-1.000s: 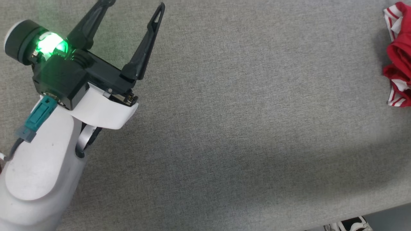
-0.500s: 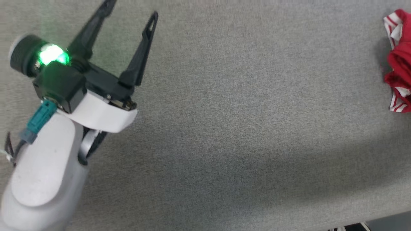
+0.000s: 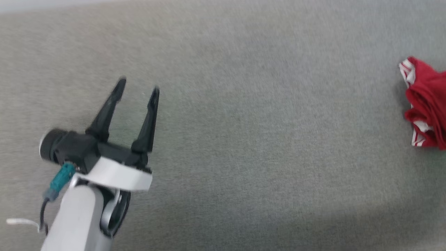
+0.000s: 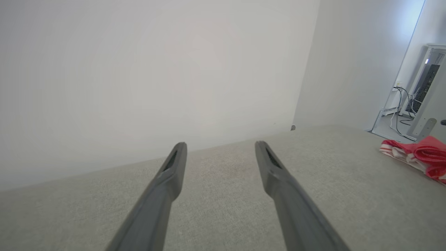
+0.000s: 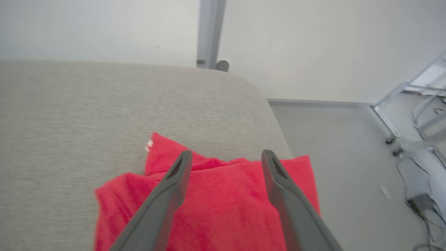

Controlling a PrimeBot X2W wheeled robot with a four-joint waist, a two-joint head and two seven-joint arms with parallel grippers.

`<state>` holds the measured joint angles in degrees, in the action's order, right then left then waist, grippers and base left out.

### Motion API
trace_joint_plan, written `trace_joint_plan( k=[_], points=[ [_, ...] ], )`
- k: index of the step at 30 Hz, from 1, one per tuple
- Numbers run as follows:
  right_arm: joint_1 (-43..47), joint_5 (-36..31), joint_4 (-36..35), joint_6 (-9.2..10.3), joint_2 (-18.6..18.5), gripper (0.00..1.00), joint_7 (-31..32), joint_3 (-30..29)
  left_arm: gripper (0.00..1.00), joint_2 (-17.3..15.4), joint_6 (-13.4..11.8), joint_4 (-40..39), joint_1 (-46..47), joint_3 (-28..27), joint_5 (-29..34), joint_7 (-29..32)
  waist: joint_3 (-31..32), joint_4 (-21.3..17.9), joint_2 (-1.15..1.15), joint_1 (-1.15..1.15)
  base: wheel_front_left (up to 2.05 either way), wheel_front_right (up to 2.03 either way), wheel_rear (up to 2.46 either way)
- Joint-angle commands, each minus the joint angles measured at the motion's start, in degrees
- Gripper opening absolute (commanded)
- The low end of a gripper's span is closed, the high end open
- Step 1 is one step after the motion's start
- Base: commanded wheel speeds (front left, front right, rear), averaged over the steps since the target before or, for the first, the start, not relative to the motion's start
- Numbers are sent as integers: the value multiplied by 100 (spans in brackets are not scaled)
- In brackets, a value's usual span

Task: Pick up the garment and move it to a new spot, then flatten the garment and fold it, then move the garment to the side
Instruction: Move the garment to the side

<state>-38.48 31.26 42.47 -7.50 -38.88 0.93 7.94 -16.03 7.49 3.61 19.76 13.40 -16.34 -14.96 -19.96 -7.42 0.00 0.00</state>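
- Table: a wide grey surface covered in fabric. Its rounded right-hand corner shows in the right wrist view.
- Garment: lies bunched on the table's right margin, close to that corner. The head view's right edge cuts it off, so the full outline cannot be judged.
- Garment, axis: the visible heap runs longer from near to far than across. Its striped trim faces the table's middle.
- Left gripper: fingers apart with nothing between them. It is over bare table at the left, well apart from the garment, which lies far to its right.
- Right gripper: fingers apart with nothing pinched. Red cloth lies directly beneath and ahead of the tips; whether they touch it cannot be told.
- Finding: the right arm is much the nearer. Any next grasp is judged a short descent straight ahead, across the heap's long axis.
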Motion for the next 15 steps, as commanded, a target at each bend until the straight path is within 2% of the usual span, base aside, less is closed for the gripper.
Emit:
trace_joint_plan(
  k=[1,6,15],
  points=[
    [175,33,-112,3,102,100,-92,81,100,64,-6,52,-254,-81,4,-30,464,300,0,0,0,0,0],
    [645,39,-467,3,432,100,-374,328,100,285,-6,202,-854,-363,31,-30,820,555,0,0,0,0,0],
    [1433,-60,-979,3,1028,100,-852,614,100,476,-6,516,-1592,-785,42,-31,1364,970,0,0,0,0,0]
  ],
)
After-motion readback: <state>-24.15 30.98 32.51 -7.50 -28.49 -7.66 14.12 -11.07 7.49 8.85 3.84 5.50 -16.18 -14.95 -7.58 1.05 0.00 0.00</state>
